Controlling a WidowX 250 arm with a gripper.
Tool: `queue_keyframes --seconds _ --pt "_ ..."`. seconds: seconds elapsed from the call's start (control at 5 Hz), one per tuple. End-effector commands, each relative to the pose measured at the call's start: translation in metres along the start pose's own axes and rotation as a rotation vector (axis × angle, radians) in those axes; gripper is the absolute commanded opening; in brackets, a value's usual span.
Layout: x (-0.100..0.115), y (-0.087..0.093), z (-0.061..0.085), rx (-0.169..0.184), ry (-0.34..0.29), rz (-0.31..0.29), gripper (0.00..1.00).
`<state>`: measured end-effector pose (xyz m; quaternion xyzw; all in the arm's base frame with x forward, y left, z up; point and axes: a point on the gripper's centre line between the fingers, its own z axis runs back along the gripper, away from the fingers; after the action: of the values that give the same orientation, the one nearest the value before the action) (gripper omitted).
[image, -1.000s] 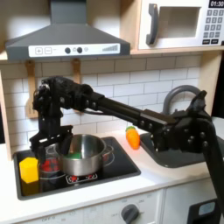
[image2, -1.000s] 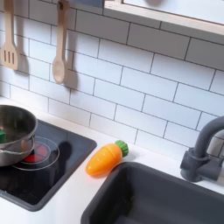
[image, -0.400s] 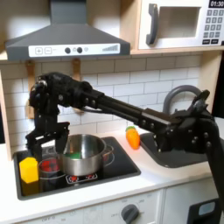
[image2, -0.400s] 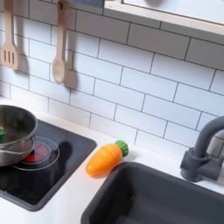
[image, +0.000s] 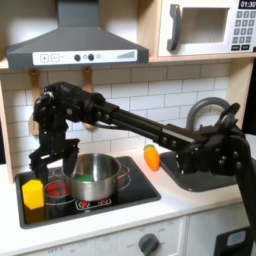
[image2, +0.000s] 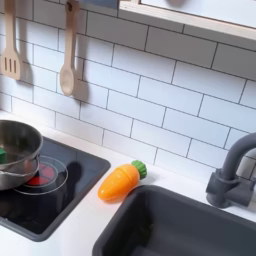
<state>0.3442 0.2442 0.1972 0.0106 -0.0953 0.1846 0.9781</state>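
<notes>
The gripper (image: 53, 160) hung over the left part of the black stovetop (image: 140, 190) in the first exterior view, its jaws spread open with nothing between them, the two fingers pointing down on either side of a gap. Directly beneath the jaws was a flat red burner marking on the stovetop; it lay under the gap and apart from both fingers. Just to the left of the jaws in the first exterior view stood a yellow block (image: 33, 193), boxy and bright, near the left finger but not touching it. To the right of the jaws stood a silver pot (image: 95, 178) with side handles, shiny metal, with something green inside; its rim came close beside the right finger. Farther right of the jaws, well apart on the white tabletop (image2: 85, 235), lay an orange carrot (image2: 119, 181) with a green stub, resting on its side between the stovetop and the dark sink (image2: 180, 225). Wooden utensils (image2: 67, 62) hung on the tiled wall behind.
</notes>
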Motion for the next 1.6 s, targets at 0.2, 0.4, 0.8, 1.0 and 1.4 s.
queue_keyframes --seconds 0.2,0.4,0.8,1.0,1.4 --pt "0.001 0.01 -0.003 0.028 -0.018 0.045 1.0" --pt "0.003 0.013 -0.003 0.039 -0.037 0.05 1.0" --pt "-0.001 0.021 -0.014 0.061 -0.035 0.062 1.0" --pt "-0.001 0.022 -0.011 0.07 -0.043 0.069 1.0" --pt "0.001 0.023 -0.01 0.083 -0.059 0.07 1.0"
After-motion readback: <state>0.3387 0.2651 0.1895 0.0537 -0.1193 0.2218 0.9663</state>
